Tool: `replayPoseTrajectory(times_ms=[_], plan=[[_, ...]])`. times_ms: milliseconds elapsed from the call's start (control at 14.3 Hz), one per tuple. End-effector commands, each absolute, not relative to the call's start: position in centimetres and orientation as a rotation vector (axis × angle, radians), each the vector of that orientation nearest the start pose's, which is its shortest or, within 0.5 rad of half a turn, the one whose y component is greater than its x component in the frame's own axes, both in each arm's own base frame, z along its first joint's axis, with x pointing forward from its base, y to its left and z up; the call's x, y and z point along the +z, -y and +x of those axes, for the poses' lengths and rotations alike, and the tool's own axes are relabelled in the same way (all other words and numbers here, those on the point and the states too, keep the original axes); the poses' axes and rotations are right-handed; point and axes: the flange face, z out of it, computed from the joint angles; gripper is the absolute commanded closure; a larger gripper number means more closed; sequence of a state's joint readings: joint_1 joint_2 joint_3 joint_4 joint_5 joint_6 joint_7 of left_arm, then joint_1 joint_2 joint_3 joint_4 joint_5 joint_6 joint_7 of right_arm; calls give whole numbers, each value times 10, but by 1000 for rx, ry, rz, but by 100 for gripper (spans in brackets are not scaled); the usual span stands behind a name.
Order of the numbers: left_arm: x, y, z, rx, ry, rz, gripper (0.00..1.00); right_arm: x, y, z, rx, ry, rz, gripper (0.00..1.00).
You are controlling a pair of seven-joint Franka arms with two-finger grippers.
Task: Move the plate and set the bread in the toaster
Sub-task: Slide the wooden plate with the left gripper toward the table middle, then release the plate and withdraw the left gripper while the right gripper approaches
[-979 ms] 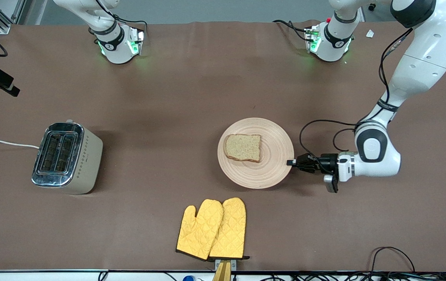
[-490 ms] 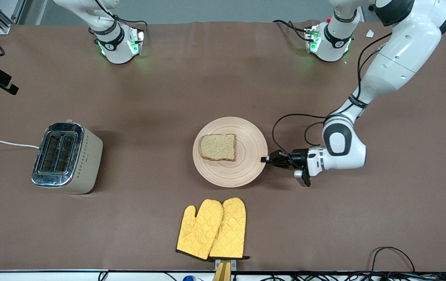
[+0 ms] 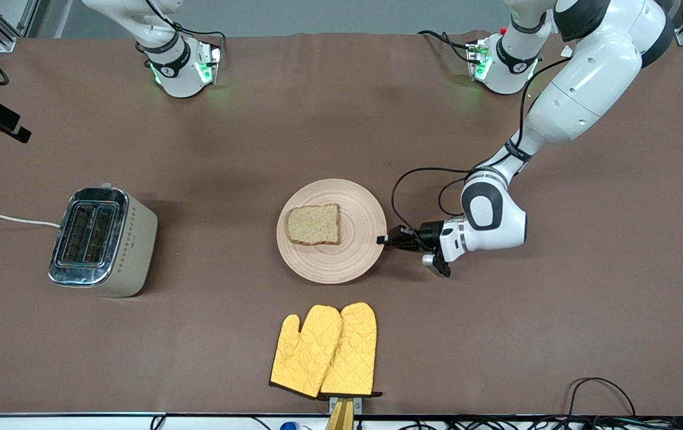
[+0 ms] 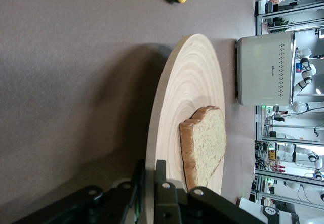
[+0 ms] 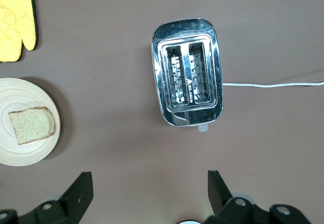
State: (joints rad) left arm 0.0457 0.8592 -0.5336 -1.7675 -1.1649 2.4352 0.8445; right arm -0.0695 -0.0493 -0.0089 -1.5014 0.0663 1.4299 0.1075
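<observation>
The round beige wooden plate (image 3: 353,260) lies in the middle of the table with the bread slice (image 3: 313,224) on it. My left gripper (image 3: 382,240) is shut on the plate's rim at the edge toward the left arm's end. In the left wrist view the fingers pinch the rim (image 4: 153,183) and the bread (image 4: 205,145) lies just past them. The cream toaster (image 3: 102,240) with a chrome top stands toward the right arm's end, slots empty. My right gripper (image 5: 147,181) is open, high over the table beside the toaster (image 5: 188,72).
A pair of yellow oven mitts (image 3: 326,350) lies nearer to the front camera than the plate, at the table's front edge. The toaster's white cord (image 3: 6,218) runs off the table's end. Brown mat lies bare between plate and toaster.
My left gripper has slid the plate with the bread on it toward the toaster, over about half a plate's width. The right arm has not moved.
</observation>
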Motion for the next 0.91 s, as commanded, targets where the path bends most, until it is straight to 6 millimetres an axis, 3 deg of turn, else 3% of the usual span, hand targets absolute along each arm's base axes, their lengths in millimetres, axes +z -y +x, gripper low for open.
replayPoseTrajectory(times_ms=[0,70,210,280,629,769,839], plan=[[126,286,579,-3,122,2056,34,650,19,523,89,-273,-3043,0],[130,282,584,15,108,2072,3,639,16,525,99,-313,-3027,0],[149,266,598,51,72,2086,0,624,3,530,94,-335,-2994,0],[163,247,610,77,32,2097,0,615,-9,532,93,-326,-2995,0],[217,128,671,168,58,2328,0,584,-70,542,-6,-276,-2994,0],[244,97,687,135,78,2414,0,550,-110,546,-33,-312,-2986,0],[265,88,689,130,77,2457,0,529,-116,547,-63,-311,-2982,0]])
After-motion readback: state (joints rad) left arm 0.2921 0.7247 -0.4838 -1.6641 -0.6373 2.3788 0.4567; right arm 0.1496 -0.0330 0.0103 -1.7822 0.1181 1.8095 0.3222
